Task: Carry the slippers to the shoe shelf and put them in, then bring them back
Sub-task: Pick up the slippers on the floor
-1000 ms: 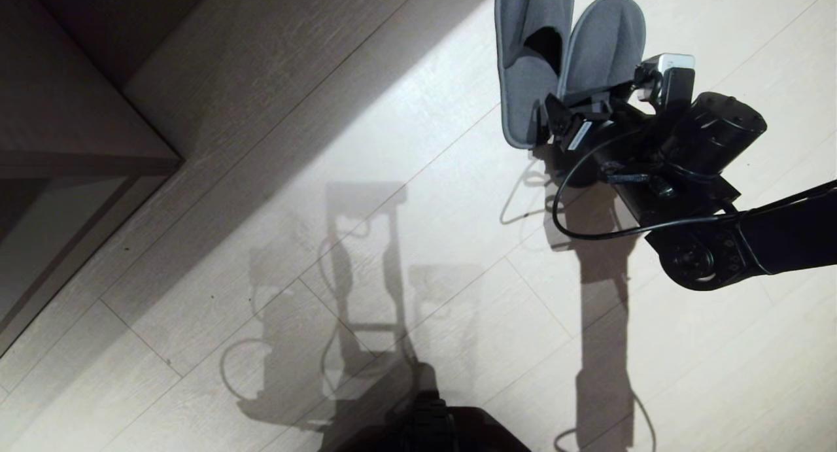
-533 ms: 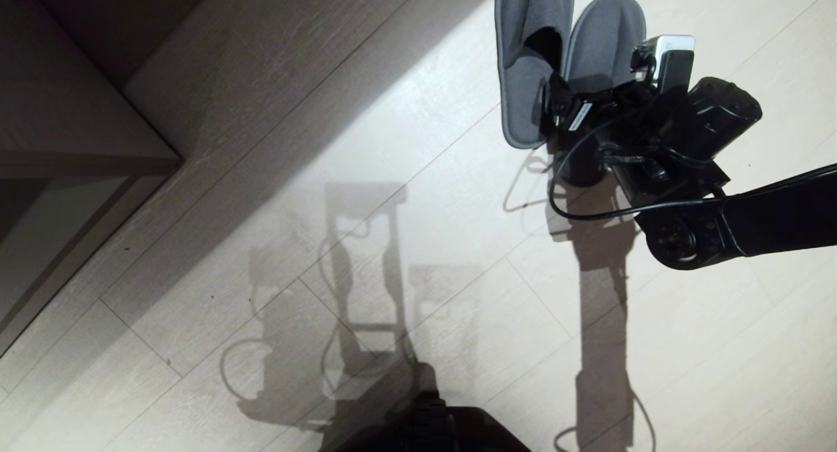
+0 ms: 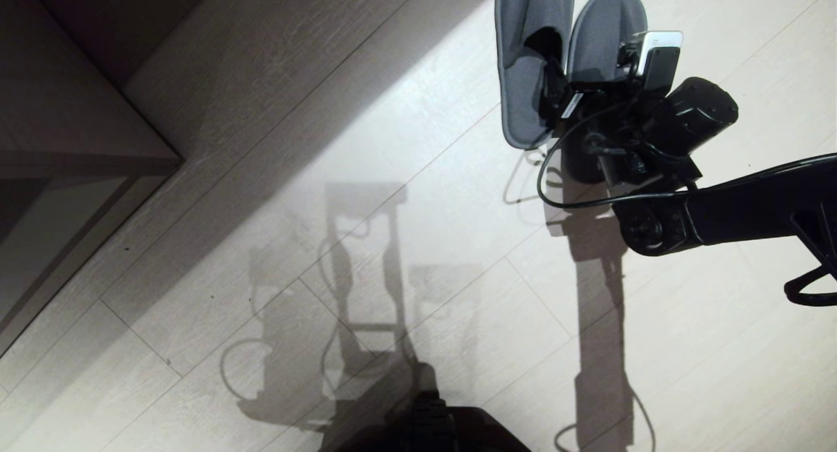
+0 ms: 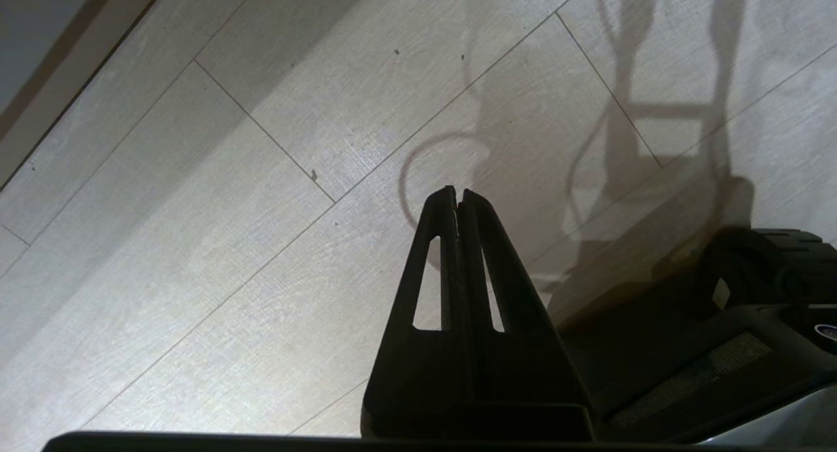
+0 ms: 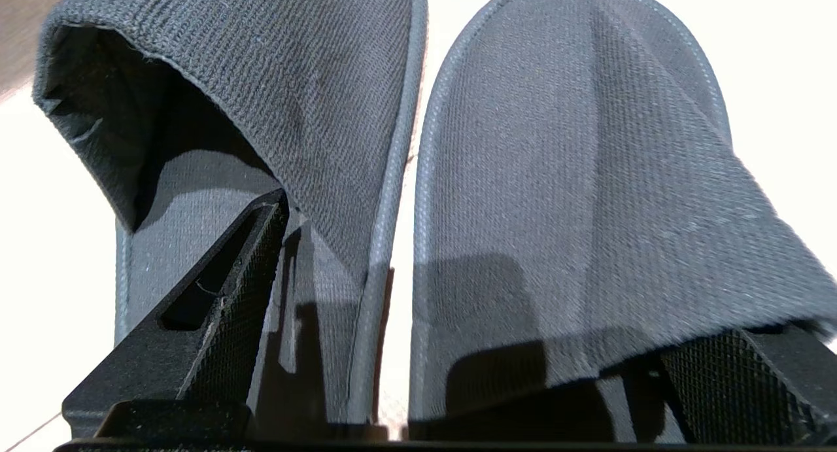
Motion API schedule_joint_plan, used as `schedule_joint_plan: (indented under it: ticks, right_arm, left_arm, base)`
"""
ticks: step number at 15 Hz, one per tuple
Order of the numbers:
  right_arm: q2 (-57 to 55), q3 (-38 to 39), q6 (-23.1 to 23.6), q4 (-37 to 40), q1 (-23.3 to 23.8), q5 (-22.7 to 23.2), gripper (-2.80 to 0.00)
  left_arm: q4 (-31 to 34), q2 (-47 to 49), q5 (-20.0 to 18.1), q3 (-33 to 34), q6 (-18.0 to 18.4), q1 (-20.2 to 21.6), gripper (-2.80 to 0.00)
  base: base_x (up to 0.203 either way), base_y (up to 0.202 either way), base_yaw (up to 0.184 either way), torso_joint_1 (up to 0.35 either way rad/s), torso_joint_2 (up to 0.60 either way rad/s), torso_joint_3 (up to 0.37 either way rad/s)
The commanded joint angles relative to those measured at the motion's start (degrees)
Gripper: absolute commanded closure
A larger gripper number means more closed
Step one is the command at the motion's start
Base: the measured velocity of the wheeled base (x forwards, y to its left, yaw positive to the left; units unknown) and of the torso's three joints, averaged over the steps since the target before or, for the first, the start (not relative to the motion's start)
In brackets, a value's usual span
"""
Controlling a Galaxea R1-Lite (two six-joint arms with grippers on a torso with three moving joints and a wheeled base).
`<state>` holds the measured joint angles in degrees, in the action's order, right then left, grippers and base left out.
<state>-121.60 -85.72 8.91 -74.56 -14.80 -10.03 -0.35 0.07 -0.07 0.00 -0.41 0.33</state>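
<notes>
Right gripper (image 5: pixel 471 321), jaws spread wide, one finger entering each of the grey slippers (image 5: pixel 418 177); closing askew is risking only one being caught

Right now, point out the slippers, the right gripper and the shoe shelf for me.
slippers (image 3: pixel 523 66): head view, grey upper of the slipper nearer the robot's left.
right gripper (image 5: pixel 484 347): right wrist view, midway between its spread fingers, one in each slipper.
shoe shelf (image 3: pixel 39 243): head view, pale bottom board at the left edge.
</notes>
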Motion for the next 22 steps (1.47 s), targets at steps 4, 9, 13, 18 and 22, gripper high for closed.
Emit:
schedule_joint_plan:
  ticks: [4, 9, 13, 18, 22]
  right_arm:
    - [-4.6, -5.3, 1.2, -2.5, 0.2, 0.0, -2.80]
    - [-5.1, -6.0, 1.6, -2.6, 0.2, 1.0, 0.00]
    - [-5.0, -6.9, 1.6, -1.9, 0.3, 2.5, 0.00]
    - [-1.2, -5.6, 1.4, 2.1, 0.3, 4.9, 0.00]
    - [6.9, -0.1, 1.0, 4.7, -0.3, 7.9, 0.00]
  left_arm:
    - [-0.1, 0.0, 0.0, 0.0, -0.1, 0.1, 0.00]
    - [-0.1, 0.0, 0.0, 0.0, -0.1, 0.0, 0.00]
    - [0.0, 0.0, 0.0, 0.0, -0.1, 0.0, 0.00]
    - [0.0, 0.0, 0.0, 0.0, -0.1, 0.1, 0.00]
    - [0.0, 0.0, 0.0, 0.0, -0.1, 0.1, 0.00]
  base:
    - [0.000, 0.000, 0.000, 0.000, 0.00, 0.000]
    - [0.000, 0.000, 0.000, 0.000, 0.00, 0.000]
    - [0.000, 0.000, 0.000, 0.000, 0.00, 0.000]
    - [0.000, 0.000, 0.000, 0.000, 0.00, 0.000]
    - [0.000, 0.000, 0.000, 0.000, 0.00, 0.000]
